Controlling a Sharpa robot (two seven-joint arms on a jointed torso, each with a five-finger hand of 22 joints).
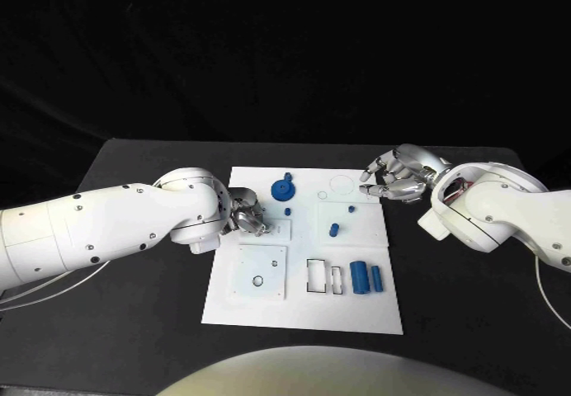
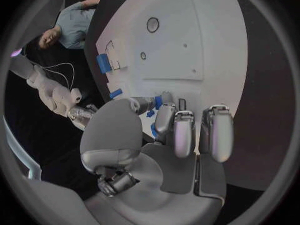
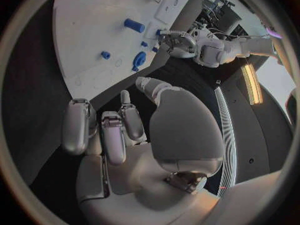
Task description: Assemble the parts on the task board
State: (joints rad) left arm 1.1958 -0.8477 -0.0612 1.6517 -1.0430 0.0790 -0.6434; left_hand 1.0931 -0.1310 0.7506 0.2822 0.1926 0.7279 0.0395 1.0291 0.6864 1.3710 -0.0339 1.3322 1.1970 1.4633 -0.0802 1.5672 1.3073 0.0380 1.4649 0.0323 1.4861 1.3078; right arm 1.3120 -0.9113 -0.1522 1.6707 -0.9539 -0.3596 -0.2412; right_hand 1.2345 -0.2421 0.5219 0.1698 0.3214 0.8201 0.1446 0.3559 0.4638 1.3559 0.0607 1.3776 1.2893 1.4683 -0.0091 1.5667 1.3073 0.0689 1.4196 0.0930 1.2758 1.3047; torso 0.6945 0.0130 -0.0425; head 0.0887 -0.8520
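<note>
lying flat, two blue cylinders (image 1: 365, 277) point lengthwise up the task board (image 1: 357, 318).

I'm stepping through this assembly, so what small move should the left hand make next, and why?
Probably ease the left hand down a little and close on the small blue part beside its fingertips: the hand sits over the task board, and whether it already grips it is unclear. The right hand hovers apart.

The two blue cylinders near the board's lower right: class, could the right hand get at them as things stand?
Probably yes. The right hand hovers open by the task board, the blue cylinders lie uncovered on its side, and the left hand is across the board.
</note>
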